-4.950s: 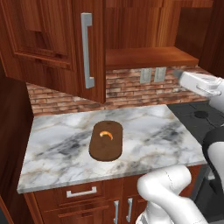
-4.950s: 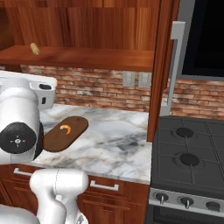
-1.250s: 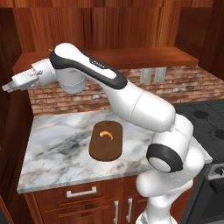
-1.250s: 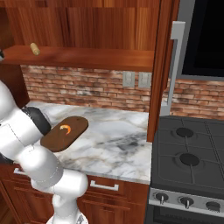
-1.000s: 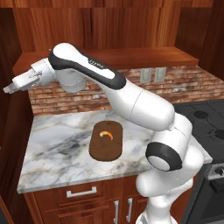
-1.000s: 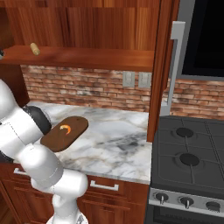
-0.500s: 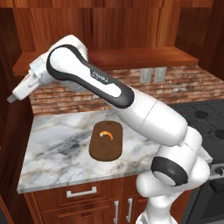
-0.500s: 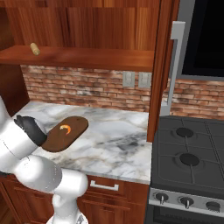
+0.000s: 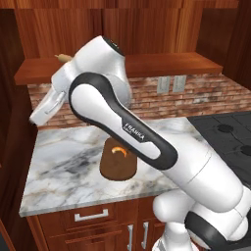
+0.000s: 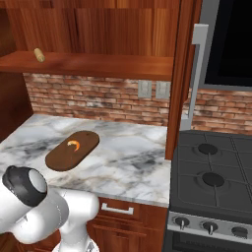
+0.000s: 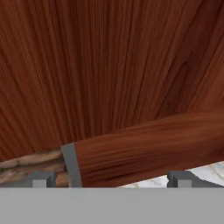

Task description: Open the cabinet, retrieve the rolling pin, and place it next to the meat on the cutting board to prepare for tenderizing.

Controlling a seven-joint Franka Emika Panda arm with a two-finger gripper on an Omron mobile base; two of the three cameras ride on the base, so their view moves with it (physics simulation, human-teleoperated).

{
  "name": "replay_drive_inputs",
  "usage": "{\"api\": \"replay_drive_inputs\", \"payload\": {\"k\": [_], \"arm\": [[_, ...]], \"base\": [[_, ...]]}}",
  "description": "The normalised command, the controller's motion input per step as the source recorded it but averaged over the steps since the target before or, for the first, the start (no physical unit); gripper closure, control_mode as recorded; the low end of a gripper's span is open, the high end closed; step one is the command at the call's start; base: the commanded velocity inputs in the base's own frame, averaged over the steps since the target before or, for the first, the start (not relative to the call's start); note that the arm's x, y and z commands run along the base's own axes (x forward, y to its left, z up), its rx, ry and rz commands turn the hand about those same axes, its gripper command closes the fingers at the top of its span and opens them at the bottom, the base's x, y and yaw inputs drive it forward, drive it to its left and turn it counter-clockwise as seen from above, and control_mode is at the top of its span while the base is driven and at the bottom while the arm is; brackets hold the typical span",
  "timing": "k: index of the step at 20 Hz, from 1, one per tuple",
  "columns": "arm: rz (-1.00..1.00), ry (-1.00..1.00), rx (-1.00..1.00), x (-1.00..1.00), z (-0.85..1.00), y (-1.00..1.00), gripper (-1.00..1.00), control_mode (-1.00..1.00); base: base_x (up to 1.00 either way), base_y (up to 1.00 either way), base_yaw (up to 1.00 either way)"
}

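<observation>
We note the jaws wide open, empty; the right base view shows the cabinet (image 10: 183,74) door's handle (image 10: 195,74), rolling pin (image 10: 39,54) shelved far left.

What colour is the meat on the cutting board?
The meat is orange with white; the right base view shows it best.

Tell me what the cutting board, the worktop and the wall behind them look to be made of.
The cutting board: dark brown wood, matte, judging by its even brown colour. The worktop: white marble or a marble-look stone, with grey veins and a smooth surface. The back wall: red brick with pale mortar lines, rough-looking, though it may only be a facing.
</observation>
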Motion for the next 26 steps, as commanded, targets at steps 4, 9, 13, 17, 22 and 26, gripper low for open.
{"api": "replay_drive_inputs", "payload": {"k": [4,9,13,17,22,26], "arm": [[-0.27,-0.03,0.00,0.25,0.00,-0.79,-1.00,-1.00],[-0.25,-0.03,-0.01,0.36,0.00,-0.74,-1.00,-1.00],[-0.21,-0.04,0.00,0.41,0.03,-0.67,-1.00,-1.00],[-0.18,-0.05,0.00,0.42,0.07,-0.62,-1.00,-1.00],[-0.18,-0.03,0.00,0.40,0.20,-0.55,-1.00,-1.00],[-0.15,-0.04,0.00,0.39,0.31,-0.38,-1.00,-1.00]], "base": [[0.00,0.00,0.00],[0.00,0.00,0.00],[0.00,0.00,0.00],[0.00,0.00,0.00],[0.00,0.00,0.00],[0.00,0.00,0.00]]}}
